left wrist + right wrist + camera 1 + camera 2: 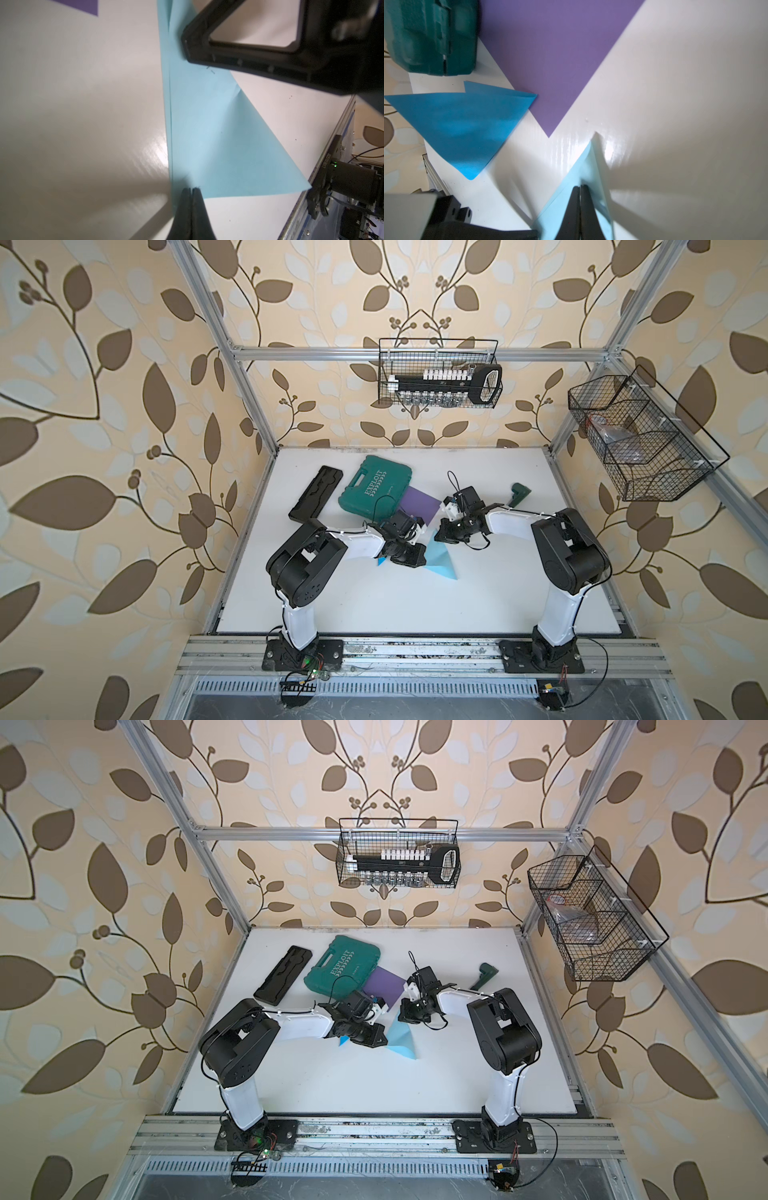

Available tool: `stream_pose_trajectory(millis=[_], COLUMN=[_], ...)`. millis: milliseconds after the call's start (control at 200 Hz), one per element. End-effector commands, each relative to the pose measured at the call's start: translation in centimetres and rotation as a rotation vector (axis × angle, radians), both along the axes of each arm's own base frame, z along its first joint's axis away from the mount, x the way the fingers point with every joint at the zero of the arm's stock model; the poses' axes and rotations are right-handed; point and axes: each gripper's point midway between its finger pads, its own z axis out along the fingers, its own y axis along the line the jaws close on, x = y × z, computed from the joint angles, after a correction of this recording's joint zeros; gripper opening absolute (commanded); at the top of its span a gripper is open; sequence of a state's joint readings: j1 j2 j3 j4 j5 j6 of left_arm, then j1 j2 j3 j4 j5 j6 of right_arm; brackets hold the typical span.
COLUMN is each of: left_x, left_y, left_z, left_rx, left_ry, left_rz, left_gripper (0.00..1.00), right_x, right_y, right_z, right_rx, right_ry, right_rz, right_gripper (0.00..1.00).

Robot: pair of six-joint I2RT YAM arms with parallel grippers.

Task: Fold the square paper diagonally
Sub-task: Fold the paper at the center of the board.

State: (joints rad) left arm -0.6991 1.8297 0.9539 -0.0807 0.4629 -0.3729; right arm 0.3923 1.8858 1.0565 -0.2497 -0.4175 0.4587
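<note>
A light blue paper [441, 562] [402, 1042], folded into a triangle, lies flat on the white table [374, 605] between my two arms. In the left wrist view the left gripper [191, 189] is shut, its tips resting on one corner of this paper [218, 135]. My right gripper [580, 186] is also shut. Its tips rest on the far end of the same paper [562, 201], where one edge stands up slightly. Both top views show the left gripper [422, 562] and right gripper [437, 536] close together over the paper.
A flat purple paper [556, 62] [420, 506] lies just beyond, and a darker blue folded paper [460, 128] lies to the left, under my left arm. A green tool case [374, 489], black tray [316, 497] and green tool [519, 493] sit further back. Wire baskets [440, 373] [640, 439] hang on the frame.
</note>
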Motion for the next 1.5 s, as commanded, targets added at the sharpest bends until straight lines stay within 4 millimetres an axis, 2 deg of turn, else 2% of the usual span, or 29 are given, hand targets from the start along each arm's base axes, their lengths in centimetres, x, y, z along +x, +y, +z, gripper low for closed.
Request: stream_pose_trajectory(millis=[0,125,390,575,770,885,1065,1315,1495], left_x=[-2.1,-1.9,-0.1,1.6,3.7,4.6,4.3,2.9,1.8], left_y=[2.9,2.8,1.8,2.4,0.2,-1.3,-3.4,-3.5,-3.2], left_z=[-1.9,-0.4,3.8,6.9,9.4,9.1,7.8,4.1,2.3], left_rx=[0.129,0.109,0.049,0.048,-0.02,-0.044,-0.084,-0.059,-0.039], left_ry=[0.078,0.054,-0.024,-0.127,-0.148,-0.122,-0.07,0.004,0.037], left_rz=[0.022,0.023,0.061,0.142,0.154,0.143,0.103,0.071,0.038], left_gripper=[0.0,0.0,0.0,0.0,0.0,0.0,0.0,0.0,0.0], right_x=[-1.1,-1.0,-1.4,-1.6,-1.6,-1.6,-1.7,-1.9,-2.0], right_y=[-1.7,-1.8,-2.0,-2.2,-2.3,-2.1,-1.9,-1.6,-1.5], right_z=[-1.2,-1.2,-1.3,-1.3,-1.2,-1.4,-1.5,-1.8,-1.9], right_rx=[-0.076,-0.076,-0.072,-0.073,-0.084,-0.076,-0.066,-0.039,-0.033], right_ry=[0.027,0.022,0.022,0.025,0.01,0.014,0.022,0.043,0.05], right_rz=[-0.014,-0.018,-0.042,-0.056,-0.071,-0.075,-0.084,-0.091,-0.093], right_gripper=[0.0,0.0,0.0,0.0,0.0,0.0,0.0,0.0,0.0])
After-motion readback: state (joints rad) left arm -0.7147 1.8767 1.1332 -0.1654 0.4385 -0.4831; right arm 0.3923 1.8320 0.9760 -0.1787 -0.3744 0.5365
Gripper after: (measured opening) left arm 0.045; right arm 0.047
